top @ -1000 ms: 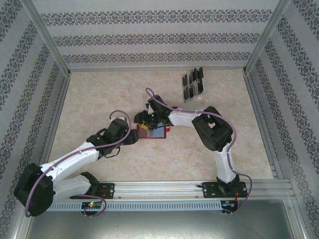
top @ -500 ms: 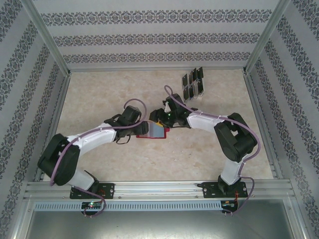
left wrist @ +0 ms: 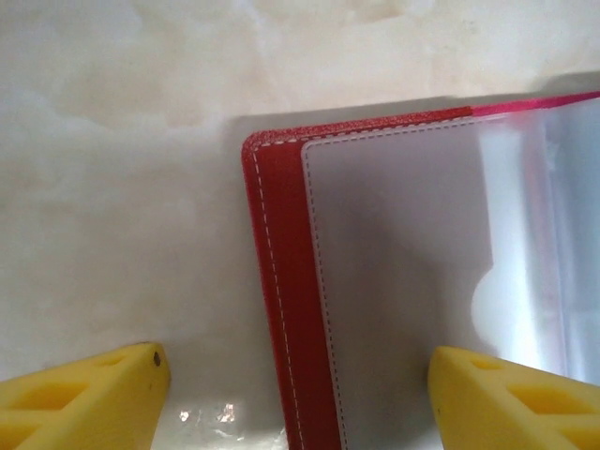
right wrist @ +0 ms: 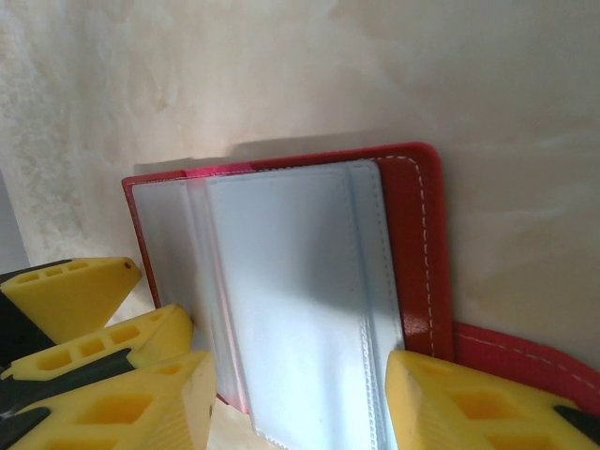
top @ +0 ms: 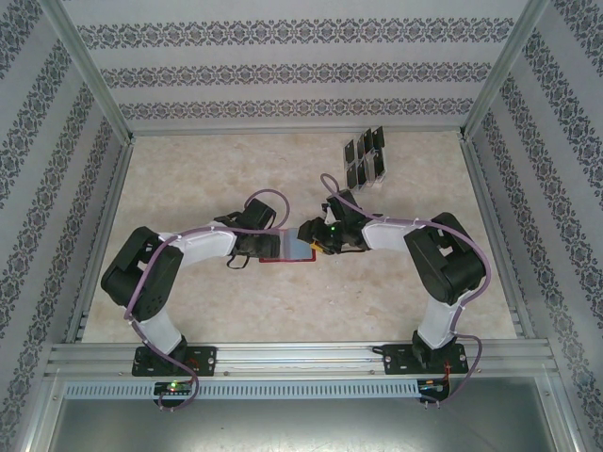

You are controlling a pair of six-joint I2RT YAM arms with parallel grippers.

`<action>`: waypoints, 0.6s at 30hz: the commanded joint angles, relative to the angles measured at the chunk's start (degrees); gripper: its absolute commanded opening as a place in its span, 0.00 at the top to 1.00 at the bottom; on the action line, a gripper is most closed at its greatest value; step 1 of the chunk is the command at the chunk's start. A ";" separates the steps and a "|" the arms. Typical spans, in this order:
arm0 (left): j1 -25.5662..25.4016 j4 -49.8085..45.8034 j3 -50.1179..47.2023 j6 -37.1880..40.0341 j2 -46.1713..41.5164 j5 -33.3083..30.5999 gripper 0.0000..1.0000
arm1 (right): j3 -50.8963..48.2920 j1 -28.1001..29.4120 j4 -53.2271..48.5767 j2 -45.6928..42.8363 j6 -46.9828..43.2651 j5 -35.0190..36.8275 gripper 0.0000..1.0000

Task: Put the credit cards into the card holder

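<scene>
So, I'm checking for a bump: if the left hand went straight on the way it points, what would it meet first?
The left hand would meet the card holder first: its red edge and clear pocket lie straight ahead between the open fingers. How far off is hard to judge.

Seen from above, the card holder (top: 290,250) has both ends hidden under the left end effector (top: 268,247) and the right end effector (top: 311,243). The left wrist view cuts off its right and lower parts, and the right wrist view cuts off its near edge. The credit cards (top: 365,158) are too small to count.
</scene>
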 commanded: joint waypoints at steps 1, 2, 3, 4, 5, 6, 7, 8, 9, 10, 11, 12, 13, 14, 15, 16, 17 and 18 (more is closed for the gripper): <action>0.84 -5.35 0.16 1.62 0.93 -4.09 0.25 | -2.02 -0.86 -0.09 1.24 -1.43 1.49 0.48; 0.86 -5.36 -0.04 1.53 0.84 -4.22 0.25 | -2.24 -0.88 0.00 1.24 -1.44 1.65 0.48; 0.81 -5.27 -0.37 1.51 0.75 -4.23 0.25 | -2.51 -0.97 -0.04 1.24 -1.41 1.75 0.48; 0.86 -5.18 -0.59 1.40 0.62 -4.23 0.25 | -2.76 -1.13 0.16 1.24 -1.38 1.75 0.48; 0.84 -5.18 -0.80 1.31 0.53 -4.23 0.25 | -2.95 -1.15 0.26 1.24 -1.38 1.80 0.48; 0.81 -5.10 -1.02 1.29 0.44 -4.16 0.25 | -3.22 -1.15 0.27 1.08 -1.38 1.80 0.48; 0.79 -4.93 -1.23 1.22 0.31 -3.91 0.25 | -3.39 -1.22 0.23 0.95 -1.30 1.88 0.48; 0.85 -4.62 -1.45 1.24 0.15 -3.58 0.25 | -3.49 -1.36 0.23 0.66 -1.28 1.71 0.48; 0.81 -4.27 -1.64 1.17 -0.10 -3.29 0.25 | -3.49 -1.33 0.26 0.19 -1.12 1.54 0.48; 0.81 -4.05 -1.79 1.16 -0.30 -3.05 0.25 | -3.49 -1.33 0.12 -0.62 -1.03 1.59 0.48; 0.83 -3.88 -1.83 1.14 -0.52 -2.75 0.25 | -3.42 -1.32 -0.15 -1.48 -0.98 1.47 0.48; 0.82 -3.78 -1.81 1.16 -0.86 -2.37 0.25 | -3.17 -1.41 -0.47 -2.76 -0.96 1.00 0.48; 0.88 -3.69 -1.71 1.14 -1.30 -1.81 0.25 | -2.72 -1.41 -0.89 -4.38 -1.03 0.51 0.48; 0.87 -3.56 -1.63 1.25 -1.87 -1.21 0.25 | -2.13 -1.50 -1.50 -6.01 -1.25 0.23 0.48; 0.86 -3.30 -1.61 1.30 -2.55 -0.47 0.25 | -1.03 -1.74 -3.05 -8.05 -1.76 0.07 0.48; 0.82 -3.25 -1.46 1.33 -3.26 0.31 0.24 | 0.36 -2.15 -4.59 -10.20 -2.45 0.03 0.48; 0.85 -3.33 -1.27 1.39 -3.89 0.97 0.24 | 1.70 -2.68 -6.26 -11.94 -3.20 0.07 0.48; 0.87 -3.36 -0.98 1.23 -4.65 1.85 0.23 | 3.47 -3.55 -8.26 -13.66 -4.33 0.67 0.48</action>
